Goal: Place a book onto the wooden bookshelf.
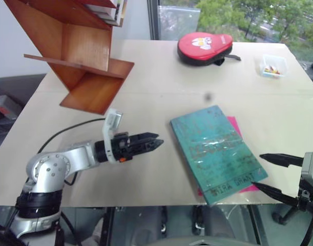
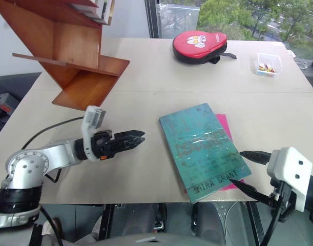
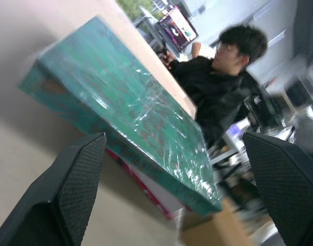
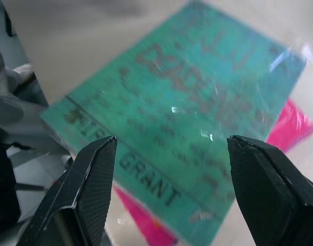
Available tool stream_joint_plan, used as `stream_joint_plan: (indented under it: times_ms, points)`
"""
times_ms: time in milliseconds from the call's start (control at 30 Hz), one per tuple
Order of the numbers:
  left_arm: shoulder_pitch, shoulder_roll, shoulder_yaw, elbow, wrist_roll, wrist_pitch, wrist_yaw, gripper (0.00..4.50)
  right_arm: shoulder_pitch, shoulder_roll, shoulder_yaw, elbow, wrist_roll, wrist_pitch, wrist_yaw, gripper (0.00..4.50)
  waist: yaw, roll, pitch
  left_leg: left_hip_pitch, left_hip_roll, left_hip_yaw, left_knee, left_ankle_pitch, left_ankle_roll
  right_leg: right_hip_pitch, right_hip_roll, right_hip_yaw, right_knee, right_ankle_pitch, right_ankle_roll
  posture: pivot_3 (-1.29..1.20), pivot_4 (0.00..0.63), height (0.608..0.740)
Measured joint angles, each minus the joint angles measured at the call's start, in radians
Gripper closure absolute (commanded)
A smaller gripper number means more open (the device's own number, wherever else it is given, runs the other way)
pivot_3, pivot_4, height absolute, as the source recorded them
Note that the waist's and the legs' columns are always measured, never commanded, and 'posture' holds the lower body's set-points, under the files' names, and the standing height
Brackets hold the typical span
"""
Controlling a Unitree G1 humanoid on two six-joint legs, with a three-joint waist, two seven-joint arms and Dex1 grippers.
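Since the teal-green book (image 1: 216,151) lies flat on the pale surface (image 1: 146,169), stacked on a magenta-pink book (image 1: 233,124) whose edges peep out beyond it, neither arm has hold of it. It sits between the two sets of fingers: the left gripper (image 1: 155,143) hangs just beside its long edge, fingers spread wide and empty, pointing level toward it; the right gripper (image 1: 263,173) stands at the near corner by the lettered edge, its fingers (image 4: 92,177) parted with nothing between them, one tip just over that corner.

The book looks thin, broad and fairly stiff, probably light, but its glossy, crinkled wrapping should be slippery under hard finger pads. Lying flush on the pink book, it overhangs along its long edge, leaving a gap beneath, above the surface. The likeliest hold is the near corner that juts past the surface's edge, pinched through the thickness, or the long edge; care is needed not to catch the pink book as well.

The wooden bookshelf (image 1: 77,56) stands well beyond the left fingers, at the far corner. Farther off lie a red paddle case (image 1: 203,47) and a small clear box (image 1: 272,66). A person in dark clothing (image 3: 217,87) sits past the surface.
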Motion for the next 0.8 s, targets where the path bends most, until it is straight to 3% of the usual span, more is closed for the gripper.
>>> stream_joint_plan:
  times_ms: [133,300,567,667,800]
  points:
    - [-0.038,-0.154,-0.027,0.132,-0.081,0.098,0.198,0.00,-0.022,-0.004,0.102,-0.024,0.018,-0.044,-0.068,0.99,0.004,-0.001,0.000,0.001,0.000,0.000,0.000,0.000,0.000,0.000,0.000,0.000,0.001,0.000,0.000,0.00,0.150,0.740]
    - [-0.091,-0.282,-0.052,0.202,-0.131,0.126,0.333,0.00,-0.002,-0.018,0.154,-0.028,0.014,-0.105,-0.114,0.99,0.007,-0.002,0.000,0.000,-0.002,0.000,0.000,0.000,0.000,0.000,-0.001,0.000,0.001,0.001,-0.002,0.00,0.150,0.740]
    - [-0.120,-0.388,-0.068,0.249,-0.161,0.162,0.448,0.00,0.058,-0.058,0.149,-0.028,0.020,-0.157,-0.158,0.99,0.005,-0.002,-0.001,0.001,-0.001,0.001,0.000,0.000,0.000,0.000,-0.001,0.001,0.001,0.001,-0.003,0.00,0.150,0.740]
    - [-0.101,-0.413,-0.060,0.251,-0.198,0.162,0.499,0.89,0.083,-0.065,0.142,-0.028,0.023,-0.177,-0.173,0.93,0.006,-0.002,-0.001,0.001,-0.001,0.001,0.000,0.000,0.000,0.000,-0.001,0.001,0.001,0.001,-0.003,0.00,0.150,0.740]
    - [-0.089,-0.426,-0.056,0.263,-0.248,0.160,0.559,2.79,0.110,-0.078,0.139,-0.028,0.032,-0.198,-0.194,0.93,0.006,-0.003,-0.001,0.001,-0.001,0.001,0.000,0.000,0.000,0.000,-0.001,0.001,0.001,0.001,-0.002,0.00,0.150,0.740]
